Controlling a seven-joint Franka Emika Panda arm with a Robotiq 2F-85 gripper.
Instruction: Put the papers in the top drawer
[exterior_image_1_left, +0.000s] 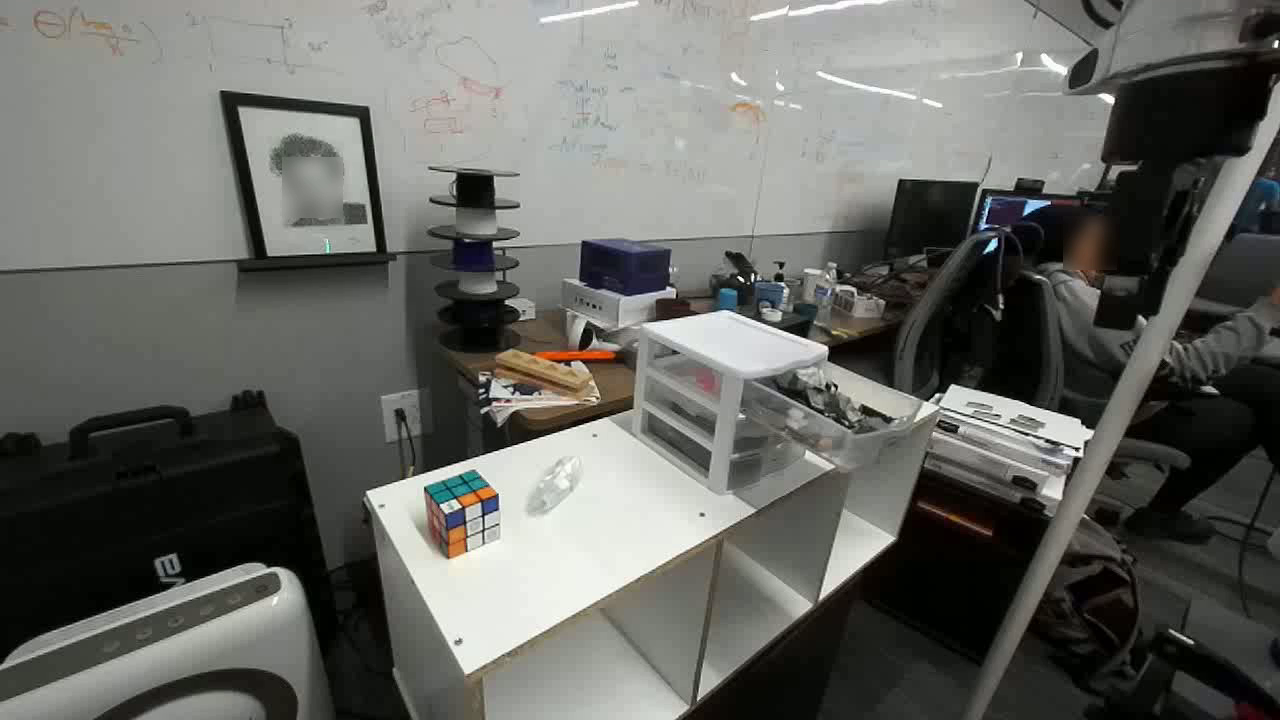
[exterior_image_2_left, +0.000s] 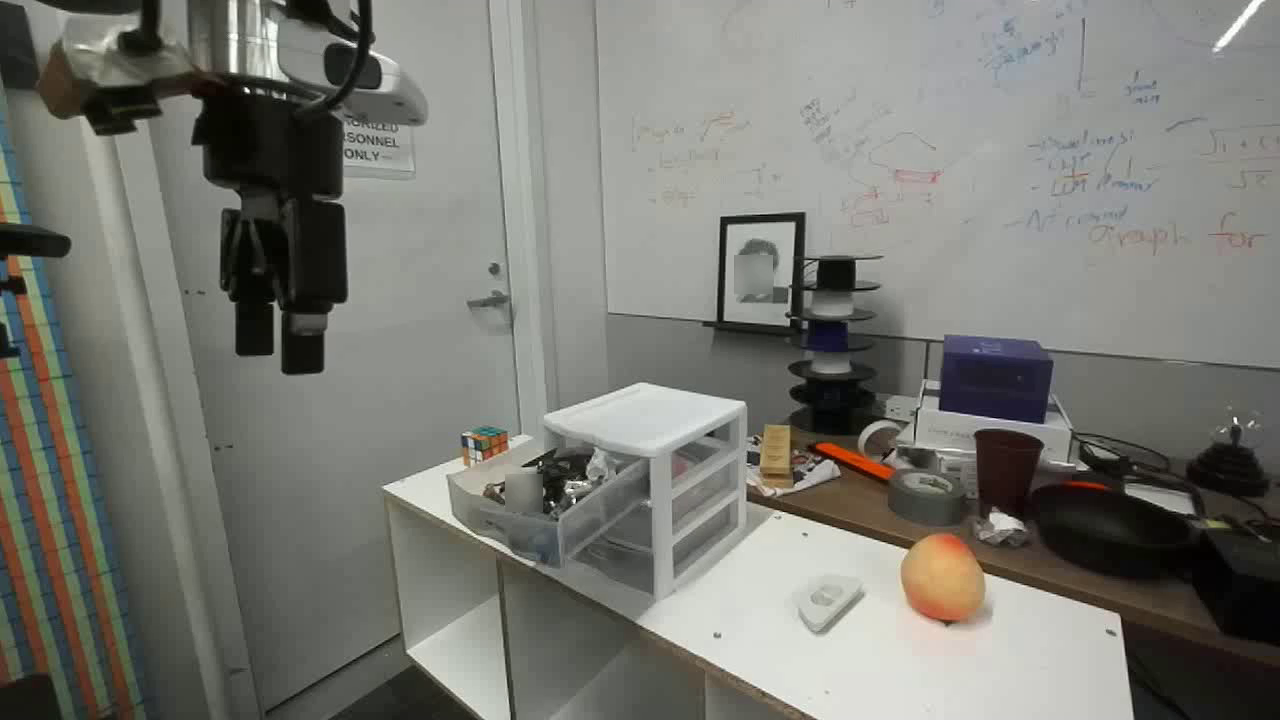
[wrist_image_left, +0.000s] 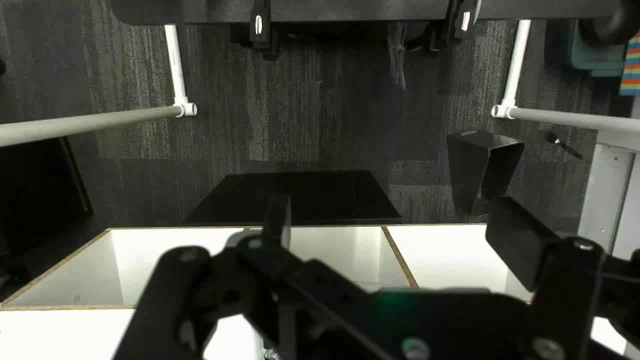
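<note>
A whitish, slightly crumpled scrap, the papers (exterior_image_1_left: 555, 485), lies on the white shelf between the Rubik's cube and the drawer unit. A flatter whitish piece (exterior_image_2_left: 830, 602) lies on the unit's other side; I cannot tell whether it is paper. The top drawer (exterior_image_2_left: 590, 520) is pulled out of the white drawer unit and holds dark and silvery crumpled items; it also shows in an exterior view (exterior_image_1_left: 860, 445). My gripper (exterior_image_2_left: 278, 340) hangs high, away from the shelf and above drawer level. In the wrist view its fingers (wrist_image_left: 397, 227) are spread apart with nothing between them.
The Rubik's cube (exterior_image_1_left: 462, 513) stands at one shelf end, a peach-coloured fruit (exterior_image_2_left: 942, 577) near the other. The drawer unit's white top (exterior_image_2_left: 645, 415) rises above the shelf (exterior_image_1_left: 600, 560). A cluttered brown desk (exterior_image_2_left: 800, 500) stands behind. A pale pole (exterior_image_1_left: 1120, 420) stands near the arm.
</note>
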